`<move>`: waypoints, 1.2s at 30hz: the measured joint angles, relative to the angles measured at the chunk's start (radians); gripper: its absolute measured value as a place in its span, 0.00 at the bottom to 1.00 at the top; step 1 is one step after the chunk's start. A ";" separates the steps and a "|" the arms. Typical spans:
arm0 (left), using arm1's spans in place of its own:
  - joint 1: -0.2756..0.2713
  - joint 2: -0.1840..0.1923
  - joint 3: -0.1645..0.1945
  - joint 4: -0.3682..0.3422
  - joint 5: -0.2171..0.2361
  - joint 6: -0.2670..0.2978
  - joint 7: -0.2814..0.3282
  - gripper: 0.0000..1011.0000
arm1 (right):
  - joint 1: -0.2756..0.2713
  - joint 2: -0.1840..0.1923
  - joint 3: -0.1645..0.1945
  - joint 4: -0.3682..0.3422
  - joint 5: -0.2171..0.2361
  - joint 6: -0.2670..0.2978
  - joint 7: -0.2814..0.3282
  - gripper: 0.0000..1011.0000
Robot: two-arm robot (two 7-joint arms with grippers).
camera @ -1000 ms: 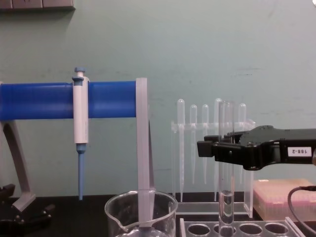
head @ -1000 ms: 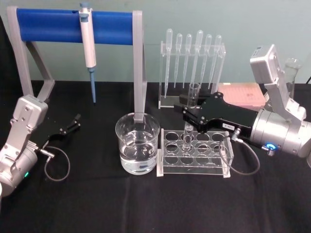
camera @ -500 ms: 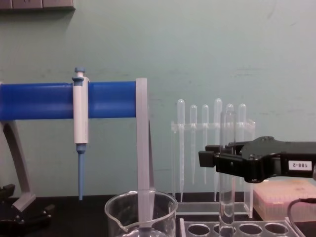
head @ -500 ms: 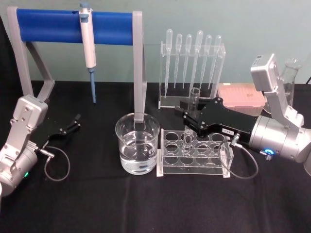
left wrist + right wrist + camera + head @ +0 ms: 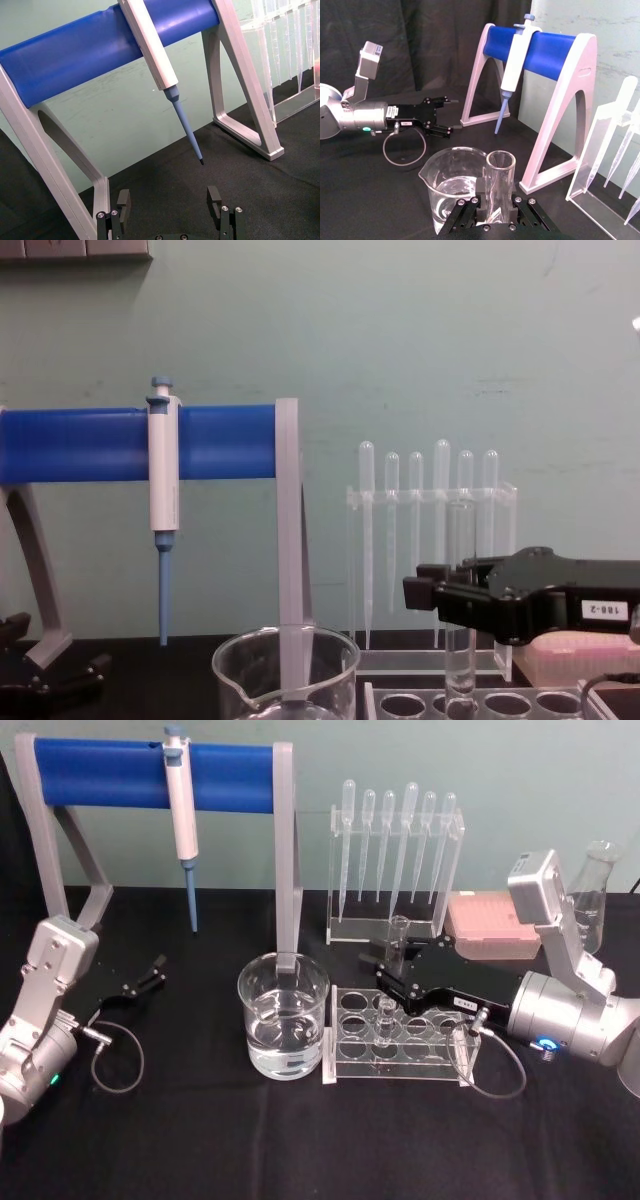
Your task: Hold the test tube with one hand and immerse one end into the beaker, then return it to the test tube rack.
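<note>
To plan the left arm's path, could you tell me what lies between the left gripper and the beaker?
Bare black table between left gripper and beaker, in the head view.

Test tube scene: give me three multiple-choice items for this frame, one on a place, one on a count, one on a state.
1. Where is the test tube's lower end?
A. In the beaker
B. In a hole of the clear rack
C. Lying on the cloth

2. How many pipettes stand in the acrylic stand?
A. Three
B. Six
C. Nine

3. What is the right gripper doing?
A. Shut on the test tube
B. Open above the beaker
C. Holding the blue pipettor

Answers: 1 B, the tube enters the rack, beside the beaker. 2 B, six bulbs show. 3 A, fingers clamp the tube.
</note>
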 joint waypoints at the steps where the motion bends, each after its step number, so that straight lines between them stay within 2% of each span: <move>1: 0.000 0.000 0.000 0.000 0.000 0.000 0.000 0.99 | 0.000 -0.001 0.000 0.003 -0.001 -0.002 0.001 0.22; 19: 0.000 0.000 0.000 0.000 0.000 0.000 0.000 0.99 | -0.005 -0.017 -0.007 0.046 -0.014 -0.012 0.020 0.22; 22: 0.000 0.000 0.000 0.000 0.000 0.000 0.000 0.99 | -0.006 -0.020 -0.007 0.052 -0.015 -0.011 0.020 0.25; 23: 0.000 0.000 0.000 0.000 0.000 0.000 0.000 0.99 | -0.007 -0.021 -0.006 0.053 -0.015 -0.011 0.020 0.30; 26: 0.000 0.000 0.000 0.000 0.000 0.000 0.000 0.99 | -0.010 -0.021 -0.005 0.053 -0.015 -0.008 0.017 0.36; 27: 0.000 0.000 0.000 0.000 0.000 0.000 0.000 0.99 | -0.011 -0.021 -0.003 0.052 -0.015 -0.006 0.014 0.42; 29: 0.000 0.000 0.000 0.000 0.000 0.000 0.000 0.99 | -0.013 -0.020 -0.001 0.047 -0.017 -0.001 0.009 0.45; 33: 0.000 0.000 0.000 0.000 0.000 0.000 0.000 0.99 | -0.032 0.000 0.006 -0.001 -0.025 0.032 -0.018 0.62; 36: 0.000 0.000 0.000 0.000 0.000 0.000 0.000 0.99 | -0.052 0.020 0.013 -0.041 -0.030 0.052 -0.036 0.68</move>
